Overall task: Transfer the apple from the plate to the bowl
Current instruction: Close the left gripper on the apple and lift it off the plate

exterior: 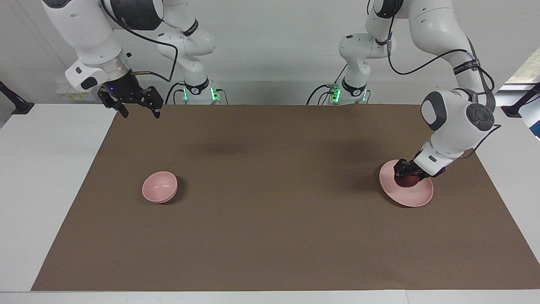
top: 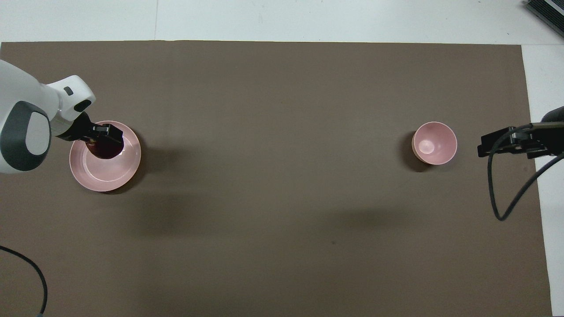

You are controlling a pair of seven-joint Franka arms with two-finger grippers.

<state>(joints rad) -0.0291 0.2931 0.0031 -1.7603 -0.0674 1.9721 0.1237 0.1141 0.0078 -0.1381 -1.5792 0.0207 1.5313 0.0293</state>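
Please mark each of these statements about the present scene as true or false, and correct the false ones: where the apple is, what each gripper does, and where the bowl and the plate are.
1. The left gripper is shut on the apple. True.
2. The apple is in the bowl. False: the bowl is empty, and the apple is over the plate, in the left gripper.
3. The right gripper holds the bowl. False: it is open and holds nothing, raised over the table's edge near its own base, while that arm waits.
4. The plate lies toward the left arm's end of the table, the bowl toward the right arm's end. True.
5. The plate and the bowl touch. False: they are well apart on the brown mat.
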